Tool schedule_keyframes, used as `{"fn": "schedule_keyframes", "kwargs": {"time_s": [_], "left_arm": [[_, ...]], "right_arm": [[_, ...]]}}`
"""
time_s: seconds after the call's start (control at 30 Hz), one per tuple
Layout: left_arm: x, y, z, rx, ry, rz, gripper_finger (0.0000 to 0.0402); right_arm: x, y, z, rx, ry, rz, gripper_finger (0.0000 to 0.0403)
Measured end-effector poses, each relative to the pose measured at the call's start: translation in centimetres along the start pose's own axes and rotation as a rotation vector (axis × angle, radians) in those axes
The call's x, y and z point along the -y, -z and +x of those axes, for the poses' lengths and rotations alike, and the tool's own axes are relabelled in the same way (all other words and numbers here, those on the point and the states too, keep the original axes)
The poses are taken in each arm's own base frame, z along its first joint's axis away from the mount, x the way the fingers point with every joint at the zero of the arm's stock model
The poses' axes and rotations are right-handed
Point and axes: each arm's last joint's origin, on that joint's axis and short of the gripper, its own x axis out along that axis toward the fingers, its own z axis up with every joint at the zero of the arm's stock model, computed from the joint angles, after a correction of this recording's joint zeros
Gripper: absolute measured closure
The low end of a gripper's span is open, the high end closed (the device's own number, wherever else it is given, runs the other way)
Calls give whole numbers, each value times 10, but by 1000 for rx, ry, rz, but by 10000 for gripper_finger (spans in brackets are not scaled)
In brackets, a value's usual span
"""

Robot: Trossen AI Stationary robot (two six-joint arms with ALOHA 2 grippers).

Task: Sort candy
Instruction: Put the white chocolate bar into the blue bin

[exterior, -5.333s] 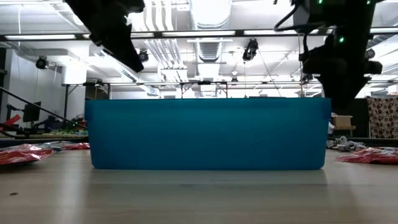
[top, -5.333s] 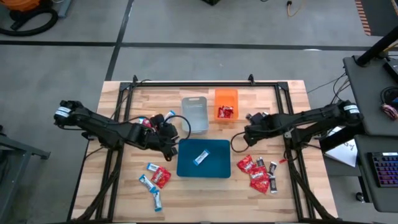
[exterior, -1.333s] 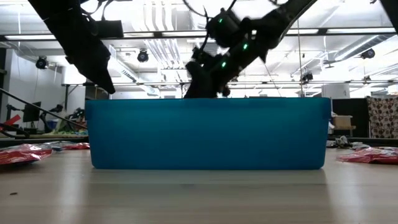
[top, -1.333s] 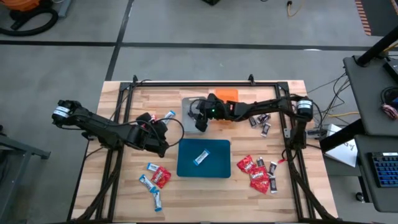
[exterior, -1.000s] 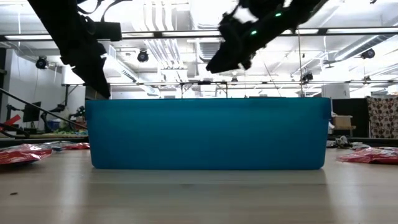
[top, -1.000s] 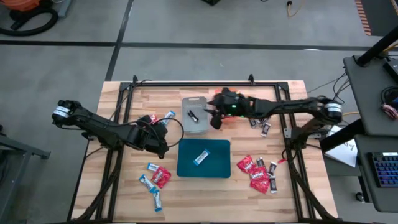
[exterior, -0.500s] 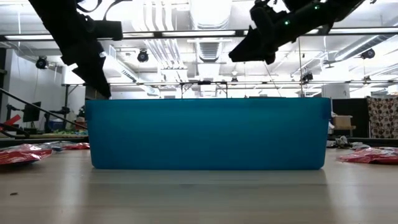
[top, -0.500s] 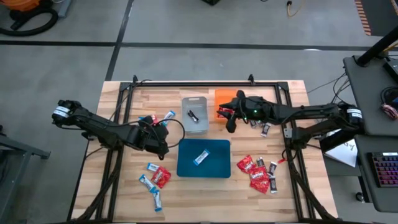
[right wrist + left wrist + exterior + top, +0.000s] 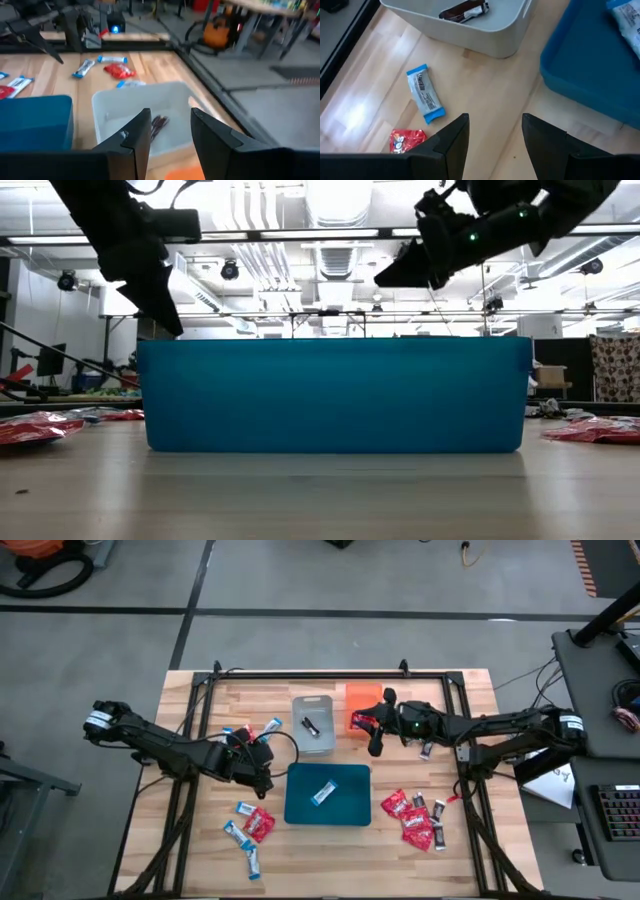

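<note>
Over the orange tray (image 9: 364, 698), R gripper (image 9: 374, 741) hangs at the tray's front edge, fingers (image 9: 136, 136) parted w/ nothing between them. Grey tray (image 9: 315, 730) just beside it holds one dark mini bar (image 9: 310, 725); red packet (image 9: 361, 721) lies in the orange one. Blue tray (image 9: 328, 796) in front has a blue-and-white bar (image 9: 323, 793) inside. L gripper (image 9: 262, 772) sits low by the blue tray's left-rear corner — fingers (image 9: 454, 142) apart, empty — near a loose blue-and-white bar (image 9: 425, 100) and a red packet (image 9: 406, 140). More candy on the wood table (image 9: 200, 850): left-front cluster (image 9: 250, 830), right-front pile (image 9: 415, 818), dark bars (image 9: 425, 748) right of the orange tray.
</note>
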Motion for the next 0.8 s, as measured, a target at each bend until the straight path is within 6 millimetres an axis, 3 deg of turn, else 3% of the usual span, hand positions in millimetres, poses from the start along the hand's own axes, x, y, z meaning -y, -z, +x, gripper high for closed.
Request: {"fn": "schedule_keyframes", "kwargs": {"time_s": [0.13,0.3,0.6,0.8], "left_arm": [[-7,5,0,-61,-43,42,235],[-15,16,-2,-113,-59,97,240],[-26,57,4,-226,194,211,276],[-24,49,3,-193,149,109,280]], "right_arm": [[2,-3,-1,91,21,-28,273],[5,-26,-3,154,9,107,277],[0,-38,2,43,-91,189,280],[0,-36,2,19,-85,206,280]]}}
